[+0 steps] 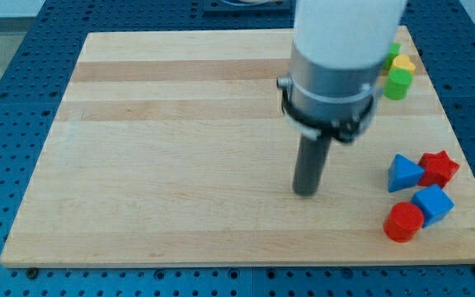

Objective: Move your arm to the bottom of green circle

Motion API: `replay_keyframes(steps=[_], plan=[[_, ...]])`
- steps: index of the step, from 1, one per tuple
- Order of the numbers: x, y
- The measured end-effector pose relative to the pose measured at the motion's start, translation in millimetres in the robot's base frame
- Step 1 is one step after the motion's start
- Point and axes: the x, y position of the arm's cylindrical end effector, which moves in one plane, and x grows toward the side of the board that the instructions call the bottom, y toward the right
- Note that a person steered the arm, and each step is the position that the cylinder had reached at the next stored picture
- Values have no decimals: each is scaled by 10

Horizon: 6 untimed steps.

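My tip (306,193) sat on bare board, touching nothing, with the upright green cylinder (398,83) well apart at 1 o'clock.

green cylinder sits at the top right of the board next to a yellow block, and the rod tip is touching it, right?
Not quite. The camera view shows the green cylinder at the board's top right beside the yellow block, but my tip is not touching it: it rests on bare wood well toward the view's bottom left of it.
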Motion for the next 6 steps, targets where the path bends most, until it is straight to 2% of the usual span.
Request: replay_keyframes(steps=[1,2,3,4,5,6], plan=[[-333,0],[-347,1],[-1120,10],[-1219,10],[-1160,354],[-1105,1036]])
